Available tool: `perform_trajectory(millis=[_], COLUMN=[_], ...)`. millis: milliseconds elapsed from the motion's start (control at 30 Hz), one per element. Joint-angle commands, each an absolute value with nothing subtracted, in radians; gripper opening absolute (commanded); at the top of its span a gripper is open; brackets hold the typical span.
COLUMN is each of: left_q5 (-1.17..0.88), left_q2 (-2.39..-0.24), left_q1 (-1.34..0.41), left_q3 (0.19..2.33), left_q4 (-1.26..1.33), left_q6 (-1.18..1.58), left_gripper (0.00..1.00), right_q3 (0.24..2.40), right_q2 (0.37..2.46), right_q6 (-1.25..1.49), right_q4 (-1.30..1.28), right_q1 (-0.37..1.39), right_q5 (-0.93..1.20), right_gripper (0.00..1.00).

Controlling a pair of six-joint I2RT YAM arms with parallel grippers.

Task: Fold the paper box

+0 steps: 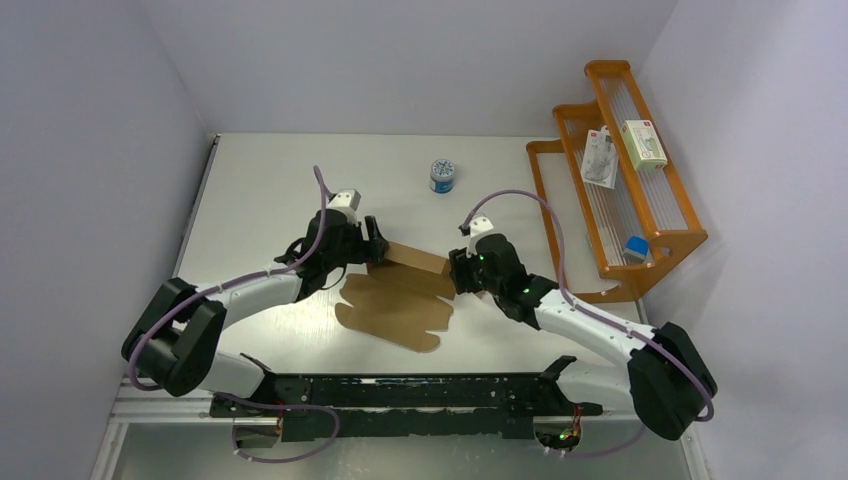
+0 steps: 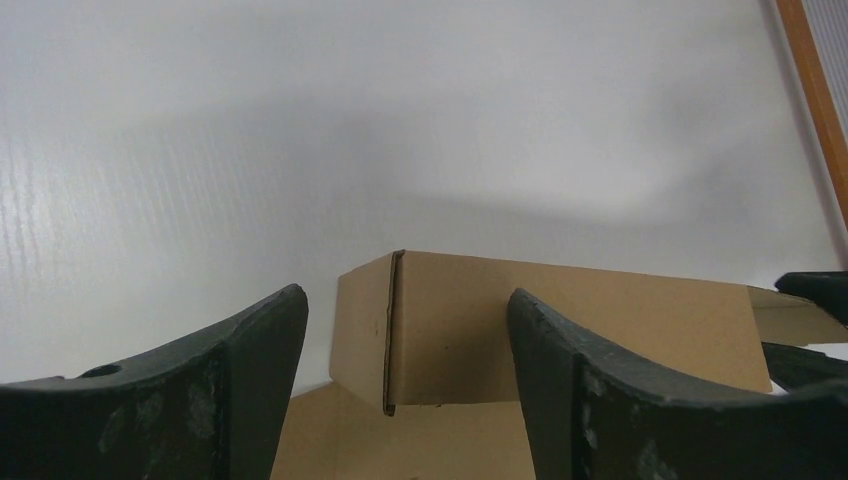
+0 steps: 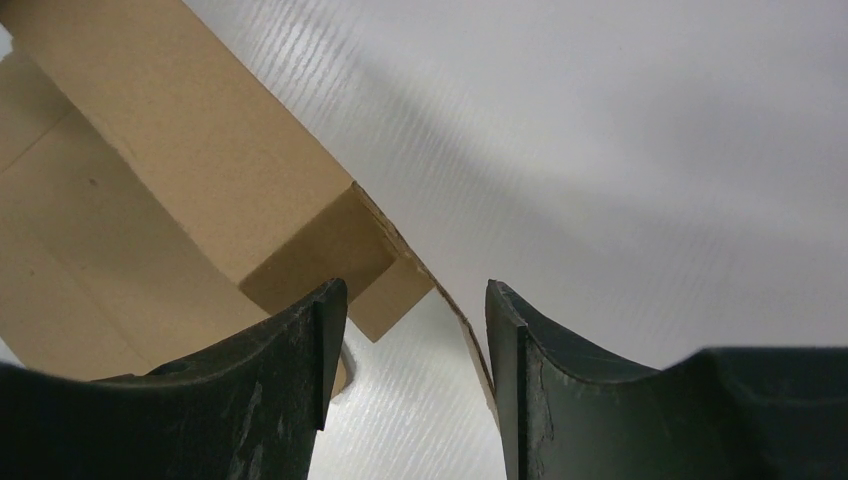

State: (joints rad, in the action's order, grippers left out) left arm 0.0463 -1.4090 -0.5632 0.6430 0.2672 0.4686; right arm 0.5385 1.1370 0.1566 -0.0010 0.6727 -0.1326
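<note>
Top view. The paper box sits mid-bench, between the two arms. It is part-folded: the far strip stands up as a low oblong section, and the rest lies flat toward the arm bases with its scalloped flaps spread out. The left claw is at the left end of the raised section and the right claw at its right end. A blue-and-white tin stands farther back, well apart from the box. An orange rack along the right wall holds small white packages.

Left wrist view. The left claw is spread wide. The near corner of the raised section stands in the gap. Bare bench shows between the left finger and the cardboard. The other finger overlaps the box face; contact cannot be told.

Right wrist view. The right claw is spread, with white bench visible in the gap. The box's end points into the gap, its small end flap just beside the left finger. A thin cardboard edge runs down near the other finger. No pinch is visible.
</note>
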Motion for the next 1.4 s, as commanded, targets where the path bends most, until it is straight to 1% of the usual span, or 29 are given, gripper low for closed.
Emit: perform_trajectory(millis=[0,167,400,600,667,833,1033,1200,1367], left_q5=[-0.018,-0.033,-0.037,-0.002,0.054,0.126,0.142,0.126,0.101], left_q2=[-1.419,-1.390,-1.338,-1.245,-1.214,-1.150,-1.139,-1.160,-1.175], left_q1=[-0.557,-0.557,-0.556,-0.555,-0.554,-0.548,-0.543,-0.540,-0.538], left_q3=[0.651,0.637,0.601,0.533,0.515,0.481,0.453,0.449,0.452], left_q4=[0.255,0.248,0.224,0.189,0.172,0.150,0.171,0.183,0.197], left_q6=[0.483,0.490,0.503,0.532,0.541,0.563,0.575,0.575,0.581], left_gripper=[0.78,0.77,0.76,0.77,0.77,0.79,0.80,0.80,0.80], right_q3=[0.578,0.587,0.632,0.683,0.693,0.701,0.646,0.592,0.481], right_q2=[1.175,1.220,1.333,1.413,1.423,1.377,1.267,1.162,1.094], right_q6=[0.170,0.181,0.198,0.173,0.159,0.116,0.121,0.241,0.426], right_q4=[0.011,0.076,0.178,0.235,0.248,0.228,0.196,0.163,0.207], right_q1=[0.665,0.665,0.666,0.665,0.665,0.658,0.629,0.620,0.621], right_q5=[-0.133,-0.162,-0.157,-0.148,-0.145,-0.203,-0.267,-0.294,-0.170], right_gripper=[0.57,0.57,0.58,0.60,0.62,0.65,0.68,0.68,0.67])
